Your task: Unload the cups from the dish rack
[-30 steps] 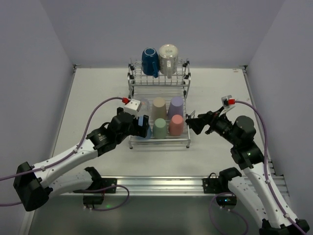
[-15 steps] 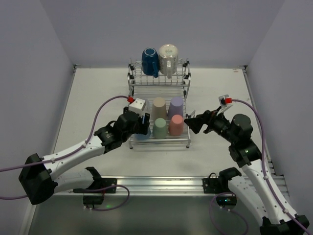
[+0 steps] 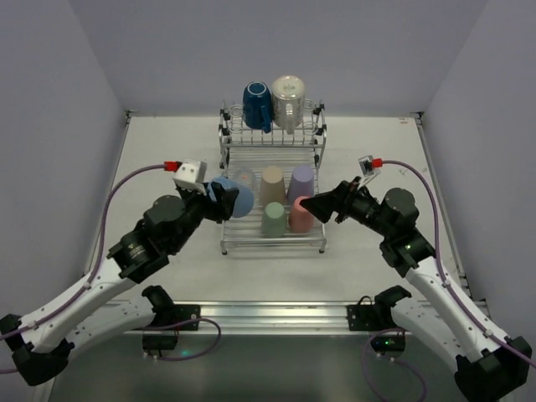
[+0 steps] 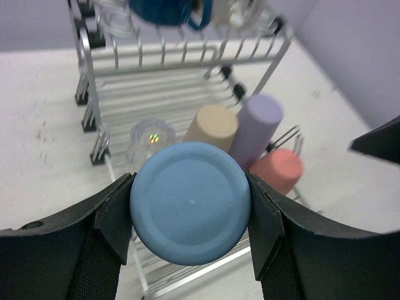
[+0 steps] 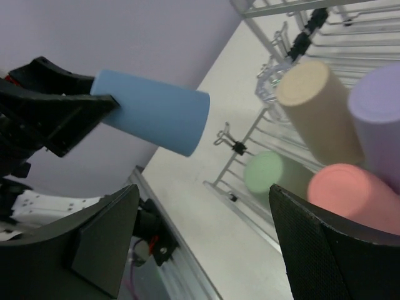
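Observation:
My left gripper (image 3: 221,199) is shut on the light blue cup (image 3: 234,197) and holds it tilted above the left front of the dish rack (image 3: 272,244). The left wrist view shows its base (image 4: 190,201) between both pads. In the rack stand a clear tumbler (image 3: 244,177), tan (image 3: 272,186), lavender (image 3: 301,182), green (image 3: 273,219) and pink (image 3: 301,214) cups. The dark-blue mug (image 3: 256,105) and clear glass mug (image 3: 287,102) sit on the raised tier. My right gripper (image 3: 312,206) is open and empty, just right of the pink cup (image 5: 353,197).
The rack stands mid-table, its raised tier toward the back wall. Purple cables (image 3: 134,176) loop from both wrists. An aluminium rail (image 3: 276,314) runs along the near edge. Walls close the table on the left, right and back.
My left gripper has lifted the light blue cup up out of the rack's front left and tilted it. My right gripper has moved left, closer to the pink cup.

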Robot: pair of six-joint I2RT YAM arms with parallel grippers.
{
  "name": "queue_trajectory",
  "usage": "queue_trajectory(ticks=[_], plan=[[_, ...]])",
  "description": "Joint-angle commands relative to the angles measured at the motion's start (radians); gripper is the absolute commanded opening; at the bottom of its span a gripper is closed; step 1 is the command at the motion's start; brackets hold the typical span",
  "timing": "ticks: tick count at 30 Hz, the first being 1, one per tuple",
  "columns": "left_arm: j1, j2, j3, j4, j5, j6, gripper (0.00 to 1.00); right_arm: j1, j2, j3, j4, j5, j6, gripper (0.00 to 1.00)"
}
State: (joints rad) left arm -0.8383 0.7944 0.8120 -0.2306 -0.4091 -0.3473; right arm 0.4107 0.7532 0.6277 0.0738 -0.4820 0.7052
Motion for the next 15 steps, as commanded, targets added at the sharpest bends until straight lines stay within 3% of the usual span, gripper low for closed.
queue_trajectory(ticks=[1,4,8,15], plan=[[0.001,-0.118,0.056,0.089,0.062,-0.076,0.36,0.074,0.024,0.003,0.233,-0.021,0.138,0.86],[0.001,-0.184,0.013,0.181,0.154,-0.172,0.36,0.137,0.057,0.018,0.377,-0.023,0.188,0.86],[0.001,-0.227,-0.085,0.377,0.285,-0.286,0.36,0.224,0.104,0.050,0.429,-0.012,0.209,0.86],[0.001,-0.187,-0.117,0.516,0.404,-0.348,0.35,0.313,0.141,0.063,0.501,0.025,0.220,0.84]])
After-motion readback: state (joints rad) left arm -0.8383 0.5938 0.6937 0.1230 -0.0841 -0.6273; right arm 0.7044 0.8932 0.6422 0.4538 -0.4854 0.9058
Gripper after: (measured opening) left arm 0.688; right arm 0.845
